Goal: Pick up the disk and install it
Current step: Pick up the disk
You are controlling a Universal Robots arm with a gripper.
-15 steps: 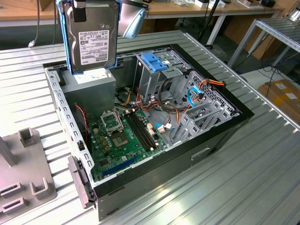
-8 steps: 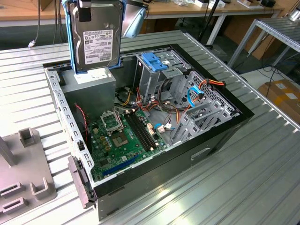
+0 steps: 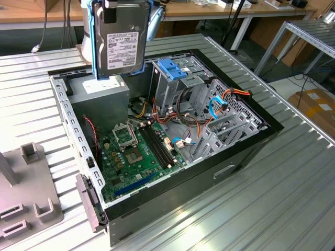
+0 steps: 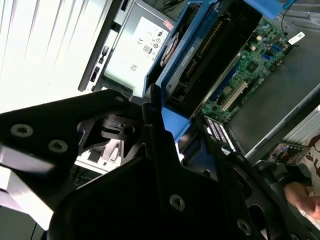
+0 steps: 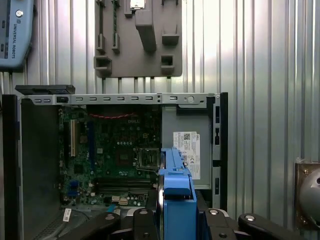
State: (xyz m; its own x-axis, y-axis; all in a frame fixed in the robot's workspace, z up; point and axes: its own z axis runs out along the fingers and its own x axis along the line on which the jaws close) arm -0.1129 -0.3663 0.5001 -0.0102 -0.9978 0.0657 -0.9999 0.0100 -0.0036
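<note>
A: Where is the disk (image 3: 119, 44)?
B: Top of the exterior view, left of the middle, hanging upright over the open computer case (image 3: 235, 167).
A: What holds it?
B: The end effector (image 5: 176, 212) pinches its blue frame (image 5: 176, 180) tight, so it cannot drop.

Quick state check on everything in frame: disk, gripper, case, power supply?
disk: held upright in the air above the case, not installed.
gripper: jaws shut on the disk.
case: lying on its side, side panel off.
power supply: seated in a corner of the case.
</note>
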